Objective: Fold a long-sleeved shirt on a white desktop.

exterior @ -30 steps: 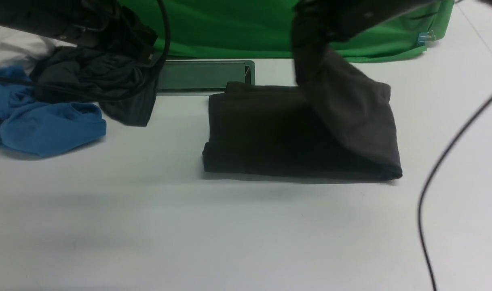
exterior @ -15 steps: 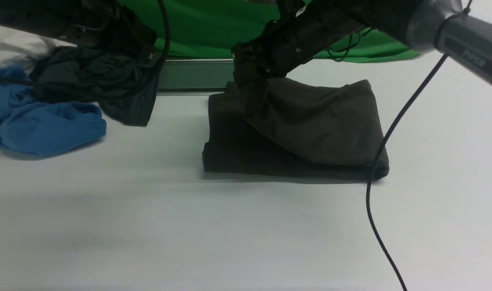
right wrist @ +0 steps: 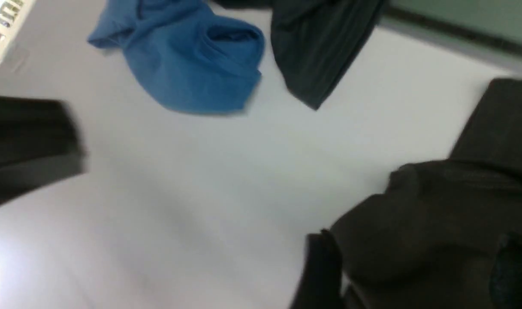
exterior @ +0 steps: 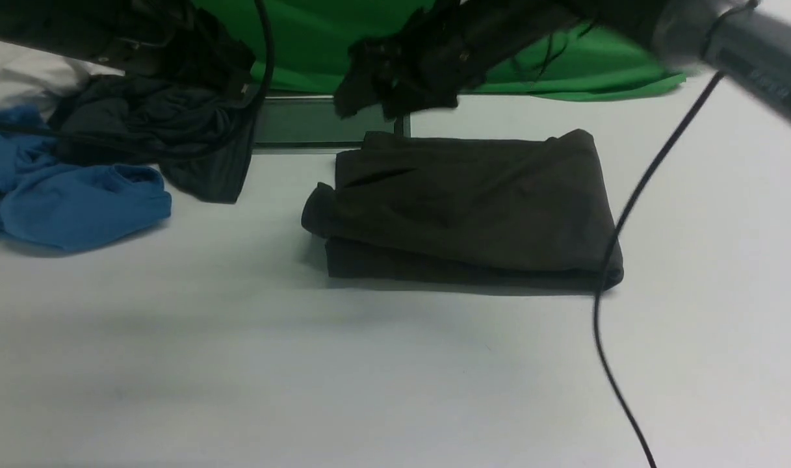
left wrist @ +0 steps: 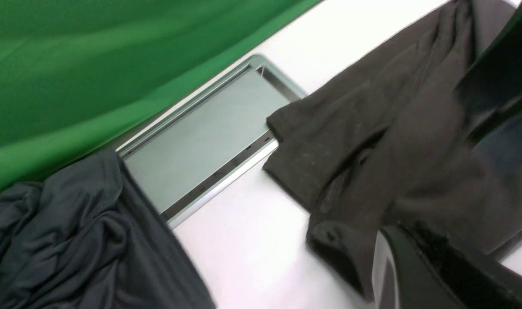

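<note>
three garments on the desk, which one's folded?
The brownish-black shirt in the middle: a flat layered rectangle. The blue garment and the charcoal garment lie crumpled at the robot's left.

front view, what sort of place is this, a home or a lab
Most likely a robot test or recording setup, not a home: a green cloth serves as backdrop behind the white desktop, a black cable trails over it, and the long-sleeved shirt lies folded on it.

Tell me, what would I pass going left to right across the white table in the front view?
First the blue garment → charcoal garment → grey recessed panel → folded long-sleeved shirt.
</note>
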